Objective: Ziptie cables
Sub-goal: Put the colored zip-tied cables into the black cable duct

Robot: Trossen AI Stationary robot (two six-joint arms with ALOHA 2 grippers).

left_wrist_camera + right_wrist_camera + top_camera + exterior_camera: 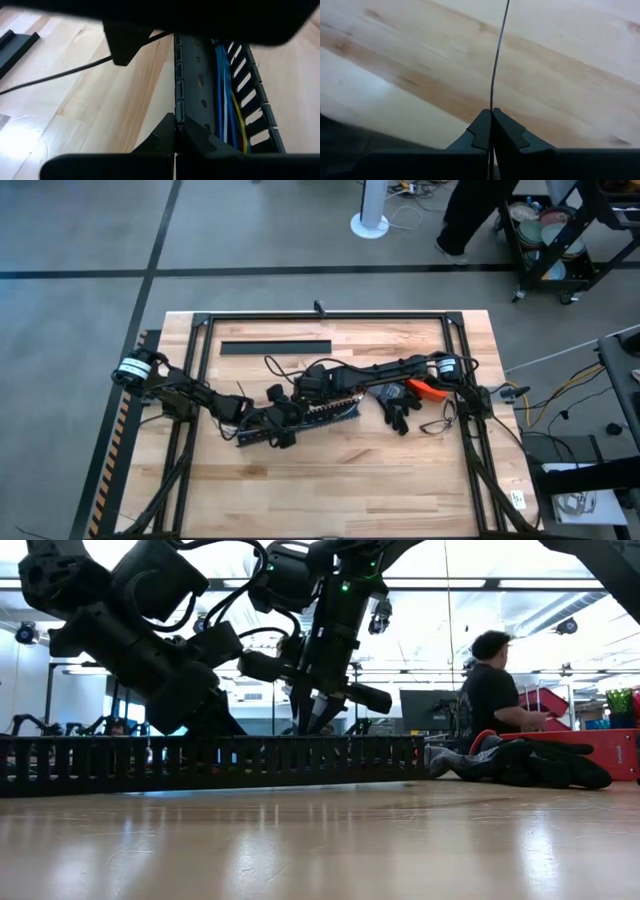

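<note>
Left gripper (175,131): clamped on duct (200,90) wall. Right gripper (491,125): pinching thin strip (499,55), probably a ziptie.

Coloured cables (225,95) lie inside duct (200,85); ziptie (499,55) apparently upright.

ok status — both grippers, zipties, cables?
Left gripper shut on duct wall. Right gripper shut on ziptie, over bare table. Cables lying in duct. Nothing blocking.
</note>
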